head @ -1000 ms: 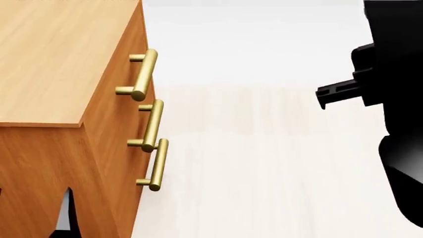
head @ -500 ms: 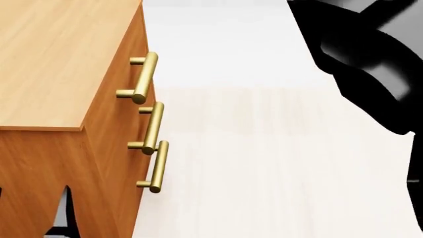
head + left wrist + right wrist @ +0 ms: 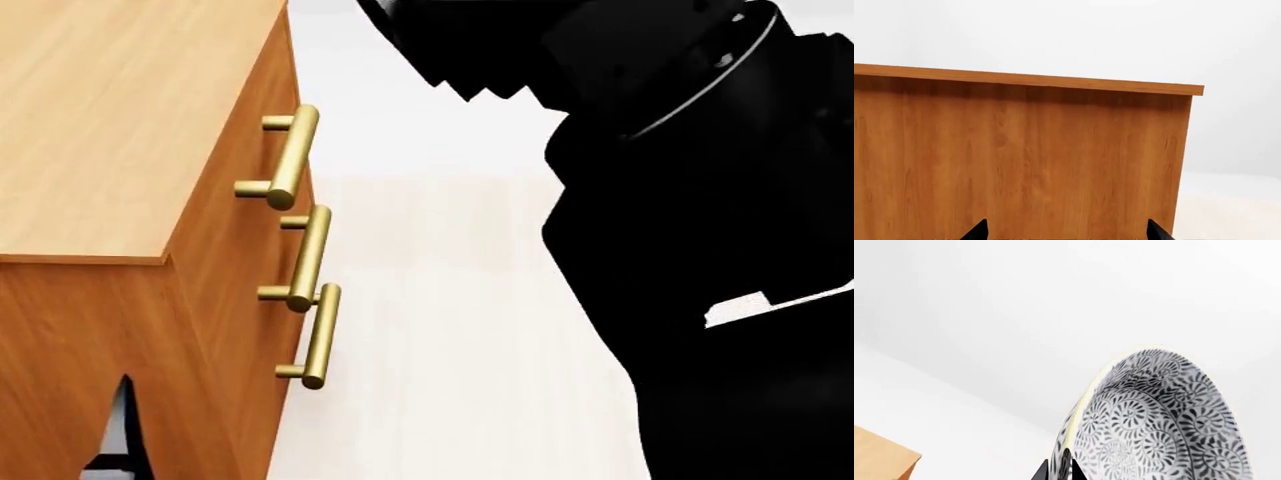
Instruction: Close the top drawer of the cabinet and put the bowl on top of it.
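Right wrist view: patterned white bowl (image 3: 1157, 420) pinched at its rim by the right gripper (image 3: 1061, 467), tilted nearly on edge, raised in the air with a corner of the cabinet (image 3: 881, 460) low and off to one side. Likely glazed ceramic: stiff, slick, fairly heavy for a rim pinch, breakable if dropped; best held deep on the rim and levelled before setting down. Head view: top drawer (image 3: 254, 150) flush with the two below, apparently shut; cabinet top bare. Left gripper (image 3: 1064, 232) facing the cabinet's side, fingertips apart, holding nothing.
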Motion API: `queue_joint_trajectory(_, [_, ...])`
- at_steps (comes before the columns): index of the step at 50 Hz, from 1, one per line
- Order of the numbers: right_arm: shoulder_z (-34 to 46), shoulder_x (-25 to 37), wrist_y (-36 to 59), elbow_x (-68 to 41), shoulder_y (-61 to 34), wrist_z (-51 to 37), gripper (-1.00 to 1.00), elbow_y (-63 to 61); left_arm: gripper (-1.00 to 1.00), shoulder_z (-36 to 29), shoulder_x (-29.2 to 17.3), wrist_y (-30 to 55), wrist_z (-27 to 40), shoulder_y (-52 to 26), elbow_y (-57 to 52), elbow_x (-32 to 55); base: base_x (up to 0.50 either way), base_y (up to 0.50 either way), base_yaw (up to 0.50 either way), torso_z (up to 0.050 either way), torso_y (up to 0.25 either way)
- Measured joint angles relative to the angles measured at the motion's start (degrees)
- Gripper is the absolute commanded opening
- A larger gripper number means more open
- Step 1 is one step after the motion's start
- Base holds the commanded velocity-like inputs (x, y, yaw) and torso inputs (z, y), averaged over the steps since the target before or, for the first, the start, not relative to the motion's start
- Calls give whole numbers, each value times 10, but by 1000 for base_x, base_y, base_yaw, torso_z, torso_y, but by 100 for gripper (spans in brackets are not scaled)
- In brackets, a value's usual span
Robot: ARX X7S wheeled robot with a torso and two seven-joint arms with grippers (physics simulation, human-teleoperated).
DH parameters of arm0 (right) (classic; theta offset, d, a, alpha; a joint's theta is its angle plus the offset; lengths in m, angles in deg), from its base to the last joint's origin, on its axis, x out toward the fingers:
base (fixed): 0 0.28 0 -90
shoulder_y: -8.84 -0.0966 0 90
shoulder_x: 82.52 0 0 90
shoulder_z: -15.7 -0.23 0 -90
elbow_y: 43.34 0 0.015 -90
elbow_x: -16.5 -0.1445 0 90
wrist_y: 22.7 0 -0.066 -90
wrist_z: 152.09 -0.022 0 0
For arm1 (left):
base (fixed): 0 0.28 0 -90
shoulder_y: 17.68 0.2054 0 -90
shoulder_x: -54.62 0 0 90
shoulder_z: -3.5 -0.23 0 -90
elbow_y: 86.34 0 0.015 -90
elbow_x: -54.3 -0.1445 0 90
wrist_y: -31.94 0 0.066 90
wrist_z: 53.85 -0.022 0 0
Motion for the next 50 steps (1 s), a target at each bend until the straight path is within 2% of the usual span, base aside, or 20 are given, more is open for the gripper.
queue_joint_trajectory(5, [44, -20, -40, -53, -21, -22, -100, 24, 100, 1, 1, 2, 6, -2, 4, -5, 0, 0, 0, 0, 0])
queue_joint_trajectory(14, [238, -40, -182, -273, -85, -98, -100, 43, 100, 4, -2, 6, 15, 0, 4, -9, 0, 0, 0, 0, 0])
queue_joint_trajectory(22, [344, -48, -264, -372, -106, -118, -100, 49, 100, 11, -7, 10, 19, 0, 3, -4, 0, 0, 0, 0, 0])
queue_joint_trajectory(33, [401, -51, -315, -397, -96, -99, -100, 41, 100, 16, -8, 12, 16, -11, 17, 5, 0, 0, 0, 0, 0])
queue_joint_trajectory(50, [423, -53, -343, -365, -61, -65, -100, 6, 100, 26, -11, 4, 2, -23, 44, 26, 0, 0, 0, 0, 0])
